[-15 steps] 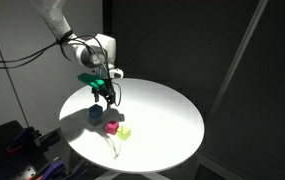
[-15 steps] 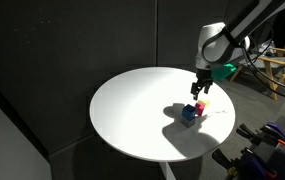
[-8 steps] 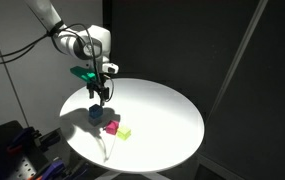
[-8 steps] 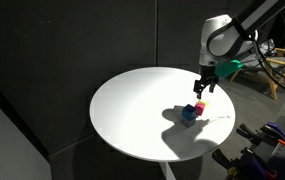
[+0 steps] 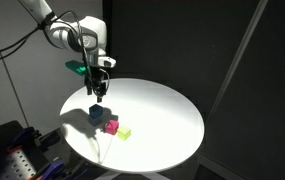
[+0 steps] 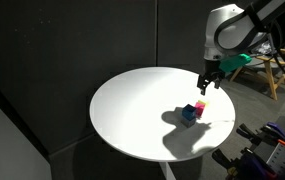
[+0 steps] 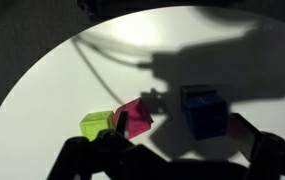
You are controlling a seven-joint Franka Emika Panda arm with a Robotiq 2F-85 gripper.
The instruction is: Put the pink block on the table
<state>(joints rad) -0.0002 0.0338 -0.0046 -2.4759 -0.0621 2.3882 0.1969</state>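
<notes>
— Where's the pink block (image 7: pixel 134 116)?

— On the round white bench (image 5: pixel 162 115), pressed against the yellow-green cube (image 7: pixel 98 124), blue cube (image 7: pixel 202 110) near. The claw (image 5: pixel 99 94) hangs above, holding nothing; its fingers are wide apart.

— The risk?

— A descent could nudge the cluster and scatter the cubes.

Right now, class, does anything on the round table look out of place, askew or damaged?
Nothing stands out. The pink block, the yellow-green cube and the blue cube sit close together, intact, on the white table. The claw hangs above them, holding nothing.
</notes>
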